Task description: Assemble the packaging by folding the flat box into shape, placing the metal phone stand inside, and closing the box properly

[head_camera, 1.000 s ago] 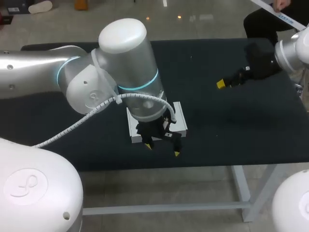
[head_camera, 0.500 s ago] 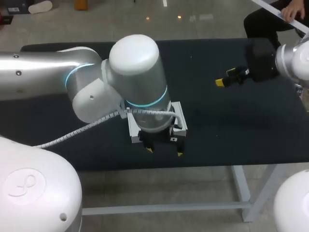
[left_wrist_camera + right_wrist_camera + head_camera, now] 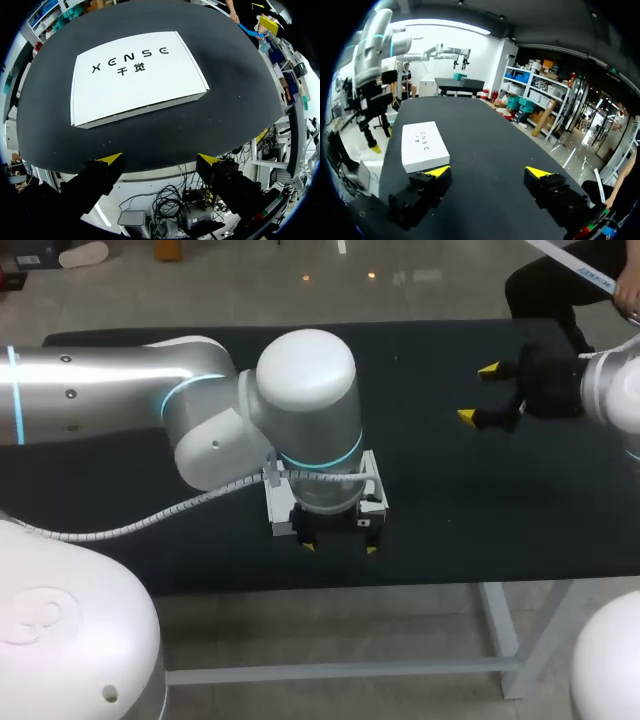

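— looking for the white box first. where from the left fingers?

— just ahead of them, flat on the counter, printed lid up and looking shut. not touched, not between them.

— and the state of those fingers?

— spread wide, holding nothing. hanging by the counter's near edge, a little back from the box's near long side.

— long axis?

— running across the gap, parallel to the line from one yellow tip to the other. wider than the spread, by the look of it, so no pinching it end to end from here. would have to take the short way, or just an edge.

— any help from the right fingers?

— also spread and empty, but well apart, over the counter's far right. box seen only far off ahead and to one side in that wrist view. much nearer on the left side.

— so judged how?

— probably a job for the left arm: forward and down onto that near long edge, if needing more done to the lid. no telling about the contents from here.
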You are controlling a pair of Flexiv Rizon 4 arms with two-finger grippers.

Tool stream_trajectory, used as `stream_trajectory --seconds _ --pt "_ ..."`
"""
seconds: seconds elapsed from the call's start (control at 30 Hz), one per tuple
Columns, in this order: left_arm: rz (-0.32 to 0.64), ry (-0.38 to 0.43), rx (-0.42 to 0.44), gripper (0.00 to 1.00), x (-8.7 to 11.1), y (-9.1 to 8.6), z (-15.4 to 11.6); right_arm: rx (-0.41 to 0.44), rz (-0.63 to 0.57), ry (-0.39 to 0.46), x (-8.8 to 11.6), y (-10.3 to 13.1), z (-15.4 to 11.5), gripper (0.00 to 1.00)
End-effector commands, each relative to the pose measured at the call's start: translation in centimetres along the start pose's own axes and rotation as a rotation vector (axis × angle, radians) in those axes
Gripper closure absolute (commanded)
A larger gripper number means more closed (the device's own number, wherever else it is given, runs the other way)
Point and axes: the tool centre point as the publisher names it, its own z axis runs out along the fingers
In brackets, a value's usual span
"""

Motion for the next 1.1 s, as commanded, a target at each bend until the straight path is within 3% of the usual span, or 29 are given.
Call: stream_trajectory --seconds 0.03,0.5,1.1 --pt "-0.009 -0.026 -0.01 0.0 0.6 -0.8 1.1 -0.082 -0.023 -0.027 -0.2 -0.9 0.0 0.0" --pt "-0.077 -0.021 -0.032 0.0 -0.5 -3.7 2.6 -0.14 0.013 -0.09 -2.4 -2.2 0.8 0.0" --pt "-0.112 -0.046 -0.049 0.0 -2.6 -7.0 3.6 -0.169 0.036 -0.116 -2.9 -2.6 1.6 0.0"
